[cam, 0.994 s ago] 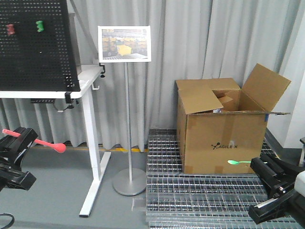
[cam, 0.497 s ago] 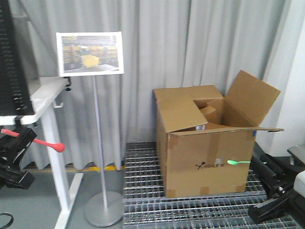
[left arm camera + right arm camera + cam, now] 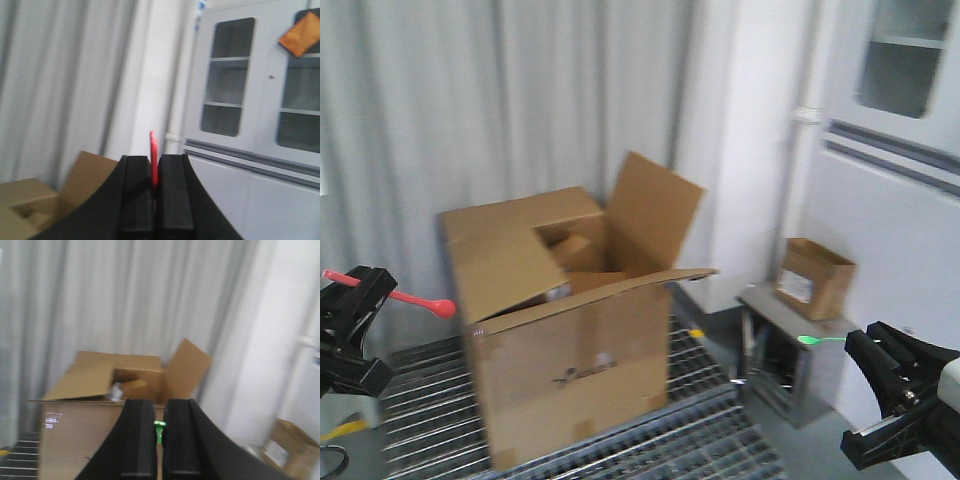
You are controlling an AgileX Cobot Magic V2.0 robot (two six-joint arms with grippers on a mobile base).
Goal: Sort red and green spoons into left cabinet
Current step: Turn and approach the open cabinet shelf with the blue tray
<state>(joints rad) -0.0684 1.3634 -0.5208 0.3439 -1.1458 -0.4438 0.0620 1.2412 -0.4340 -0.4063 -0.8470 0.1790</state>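
My left gripper (image 3: 372,287) is shut on the red spoon (image 3: 420,300), whose bowl points right. In the left wrist view the red spoon (image 3: 154,150) stands up between the closed fingers (image 3: 172,195). At lower right my right gripper (image 3: 855,343) is shut on the green spoon (image 3: 815,341). The right wrist view shows the green spoon (image 3: 159,426) pinched between the pads (image 3: 140,440). A grey-white cabinet (image 3: 905,150) with glass doors and flat shelves (image 3: 225,105) stands at the right. I cannot tell whether it is the left cabinet.
A large open cardboard box (image 3: 570,370) sits on metal floor grating (image 3: 420,400) in the middle. A small cardboard box (image 3: 813,275) rests on a low grey stand (image 3: 775,350) by the cabinet. Grey curtains (image 3: 470,120) hang behind.
The whole view has swung right: the pegboard table and sign stand are gone, the big box has slid left, and the cabinet has come in. Both grippers hold their spoons as before.
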